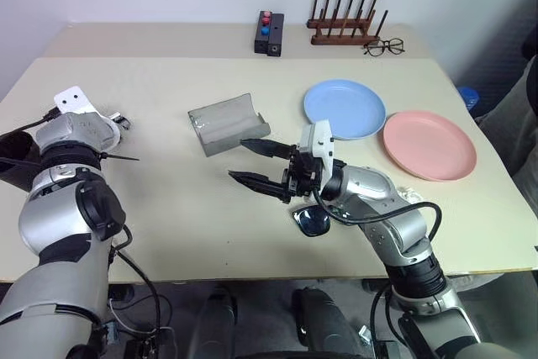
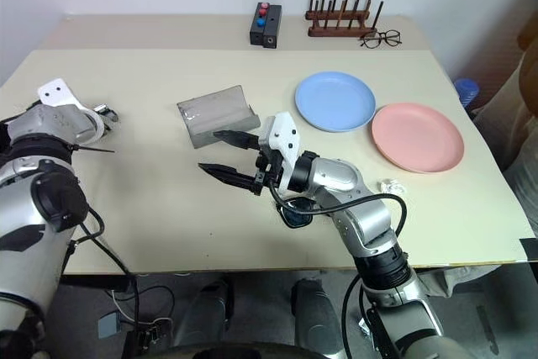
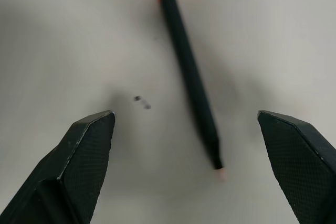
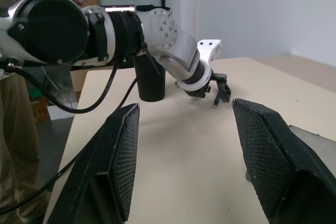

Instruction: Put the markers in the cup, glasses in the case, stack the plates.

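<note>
- Counter [image 1: 168,233]: beige top. A wide bare stretch lies between the two arms, and the near edge runs in front of both. The far edge carries a wooden rack [image 1: 345,27], a small black box [image 1: 269,33] and clear-lens eyeglasses [image 1: 384,46].
- Plates: the light blue plate [image 1: 344,108] and the salmon pink plate [image 1: 429,144] lie side by side, rims almost touching, toward the right edge of the counter. They are not stacked.
- Case [image 1: 227,124]: grey, lid open, at mid-counter. Its long axis runs roughly across the counter, slightly skewed. It sits just beyond the right pincer.
- Cup [image 4: 150,80]: dark, upright, near the left edge, close behind the left arm.
- Right pincer [image 1: 256,163]: fingers well spread and empty, held above the counter, tips aimed toward the robot's left.
- Sunglasses [image 1: 313,221]: on the counter under the right forearm, partly hidden, behind that pincer's tips.
- Left pincer [image 3: 189,124]: fingers wide apart, holding nothing, tilted down over the counter near the left edge.
- Marker [image 3: 189,72]: black body, red cap, flat on the counter. In the left wrist view its long axis runs roughly along the pincer's pointing line, skewed a little. The cap end points away and the bare tip lies between the two fingers, touching neither.
</note>
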Tool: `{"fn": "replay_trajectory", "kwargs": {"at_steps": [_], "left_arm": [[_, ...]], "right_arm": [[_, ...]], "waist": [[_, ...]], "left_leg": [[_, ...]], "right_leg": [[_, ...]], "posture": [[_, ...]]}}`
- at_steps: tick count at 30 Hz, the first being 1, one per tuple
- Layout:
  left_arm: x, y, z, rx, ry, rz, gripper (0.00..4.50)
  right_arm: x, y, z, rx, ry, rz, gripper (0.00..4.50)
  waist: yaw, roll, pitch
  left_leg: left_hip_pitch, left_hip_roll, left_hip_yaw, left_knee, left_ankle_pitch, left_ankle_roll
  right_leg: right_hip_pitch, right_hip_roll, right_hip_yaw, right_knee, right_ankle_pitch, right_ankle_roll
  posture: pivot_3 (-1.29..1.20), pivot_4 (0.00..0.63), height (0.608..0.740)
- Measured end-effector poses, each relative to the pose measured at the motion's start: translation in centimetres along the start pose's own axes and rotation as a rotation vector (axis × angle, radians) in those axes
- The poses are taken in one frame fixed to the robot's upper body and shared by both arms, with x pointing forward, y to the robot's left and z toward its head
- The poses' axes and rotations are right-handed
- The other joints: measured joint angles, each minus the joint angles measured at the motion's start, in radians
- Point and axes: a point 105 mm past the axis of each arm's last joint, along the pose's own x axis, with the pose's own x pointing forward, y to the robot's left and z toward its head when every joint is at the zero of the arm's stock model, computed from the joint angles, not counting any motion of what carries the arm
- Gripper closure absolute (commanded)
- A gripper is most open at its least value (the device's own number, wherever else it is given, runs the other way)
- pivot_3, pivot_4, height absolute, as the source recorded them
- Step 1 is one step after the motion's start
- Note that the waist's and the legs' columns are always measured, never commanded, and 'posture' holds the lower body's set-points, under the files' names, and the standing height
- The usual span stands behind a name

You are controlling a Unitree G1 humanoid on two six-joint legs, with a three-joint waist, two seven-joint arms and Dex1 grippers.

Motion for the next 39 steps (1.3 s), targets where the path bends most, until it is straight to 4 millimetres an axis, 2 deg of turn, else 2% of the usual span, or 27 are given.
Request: {"fn": "replay_trajectory", "kwargs": {"at_steps": [5, 15, 18, 19, 29, 31, 34, 36, 39], "left_arm": [[0.1, 0.0, -0.3, -0.002, 0.008, -0.003, 3.11], [0.2, 0.1, -0.4, 0.031, 0.009, -0.003, 3.11], [0.2, 0.1, -0.4, 0.025, 0.01, 0.001, 3.97], [0.2, 0.2, -0.4, 0.024, 0.01, 0.007, 4.43], [0.3, -0.1, 0.0, 0.077, -0.038, -0.001, 4.48], [0.1, -1.0, 0.9, 0.087, -0.105, -0.042, 4.48], [-1.1, -2.8, 3.8, 0.064, -0.272, -0.158, 4.48], [-3.0, -3.5, 6.6, 0.08, -0.455, -0.243, 4.48], [-5.9, -3.5, 8.6, 0.174, -0.681, -0.289, 4.48]], "right_arm": [[0.0, 0.0, 0.0, -0.001, 0.002, 0.002, 1.64], [0.0, 0.0, 0.0, -0.001, 0.002, 0.001, 1.64], [0.0, 0.0, 0.0, -0.001, 0.002, 0.001, 1.64], [0.0, 0.0, 0.0, -0.001, 0.002, 0.001, 1.64], [-0.1, 0.0, 0.0, -0.002, 0.005, 0.0, 1.64], [-0.1, -0.1, -0.1, -0.003, 0.007, -0.001, 1.64], [-0.1, -0.2, -0.1, -0.009, 0.012, -0.011, 1.64], [-0.1, -0.3, -0.1, -0.012, 0.009, -0.019, 1.64], [-0.2, -0.5, 0.0, -0.021, 0.007, -0.034, 1.64]], "waist": [[-0.002, 0.0, 0.0], [-0.002, 0.0, 0.0], [-0.002, 0.0, 0.0], [-0.002, 0.0, 0.0], [-0.001, 0.0, 0.0], [0.002, 0.0, 0.0], [0.003, 0.0, 0.0], [-0.001, 0.0, 0.0], [-0.005, 0.0, 0.001]], "left_leg": [[0.0, 0.0, 0.0, 0.0, 0.0, 0.0], [0.0, 0.0, 0.0, 0.0, 0.0, 0.0], [0.0, 0.0, 0.0, 0.0, 0.0, 0.0], [0.0, 0.0, 0.0, 0.0, 0.0, 0.0], [0.0, 0.0, 0.0, 0.0, 0.0, 0.0], [0.0, 0.0, 0.0, 0.0, 0.0, -0.001], [-0.001, 0.0, 0.0, 0.0, 0.001, -0.001], [0.0, 0.0, 0.0, -0.001, 0.001, -0.001], [0.0, 0.0, 0.0, -0.002, 0.001, -0.001]], "right_leg": [[0.0, 0.0, 0.0, 0.0, 0.0, 0.0], [0.0, 0.0, 0.0, 0.0, 0.0, 0.0], [0.0, 0.0, 0.0, 0.0, 0.0, 0.0], [0.0, 0.0, 0.0, 0.0, 0.0, 0.0], [0.0, 0.0, 0.0, 0.0, 0.0, 0.0], [0.0, 0.0, 0.0, 0.0, 0.0, 0.0], [0.0, 0.0, 0.0, 0.0, 0.0, 0.0], [0.0, 0.0, 0.0, 0.0, 0.0, 0.0], [-0.001, 0.0, 0.0, 0.001, 0.0, 0.0]], "posture": [[0.0, 0.15, 0.738], [0.0, 0.15, 0.738], [0.0, 0.15, 0.738], [0.0, 0.15, 0.738], [0.0, 0.15, 0.738], [0.0, 0.15, 0.738], [0.0, 0.15, 0.738], [0.0, 0.15, 0.738], [0.0, 0.15, 0.738]]}}
